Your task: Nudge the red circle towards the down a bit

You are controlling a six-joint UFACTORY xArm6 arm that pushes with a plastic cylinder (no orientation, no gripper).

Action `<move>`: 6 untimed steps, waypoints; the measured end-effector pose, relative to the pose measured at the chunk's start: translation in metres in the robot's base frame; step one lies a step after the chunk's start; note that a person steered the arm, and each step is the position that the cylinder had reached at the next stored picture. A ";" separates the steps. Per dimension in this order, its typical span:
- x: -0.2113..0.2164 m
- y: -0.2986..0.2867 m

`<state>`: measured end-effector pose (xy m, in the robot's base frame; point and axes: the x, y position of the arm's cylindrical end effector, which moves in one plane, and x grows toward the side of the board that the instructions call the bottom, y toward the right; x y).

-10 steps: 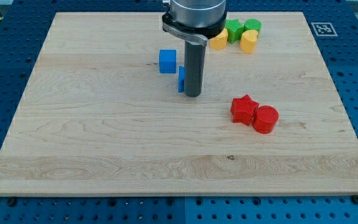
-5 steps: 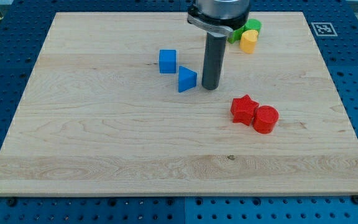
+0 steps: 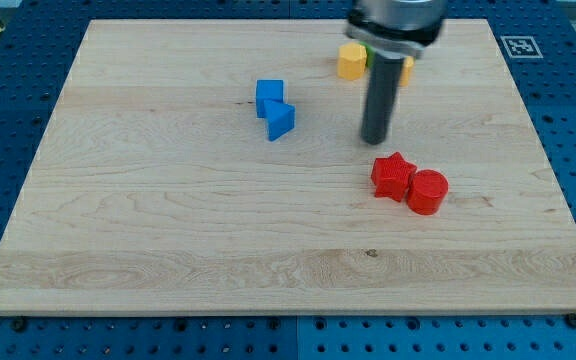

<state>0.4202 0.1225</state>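
Blue blocks sit left of centre on the wooden surface (image 3: 168, 220): a blue cube (image 3: 269, 94) touching a blue triangle (image 3: 280, 121) just below it. Further right, a yellow block (image 3: 350, 61) lies near the view's top. The arm carries no claw; its tip (image 3: 373, 141) stands just beyond the red star (image 3: 393, 175). The red circle (image 3: 428, 191) touches the star's right side.

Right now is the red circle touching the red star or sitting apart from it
Touching. The red circle sits against the red star on the star's lower right, with no board showing between them. My tip is just beyond the star, apart from both.
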 end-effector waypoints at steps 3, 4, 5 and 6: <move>0.070 0.043; 0.079 0.026; 0.079 0.014; 0.075 0.011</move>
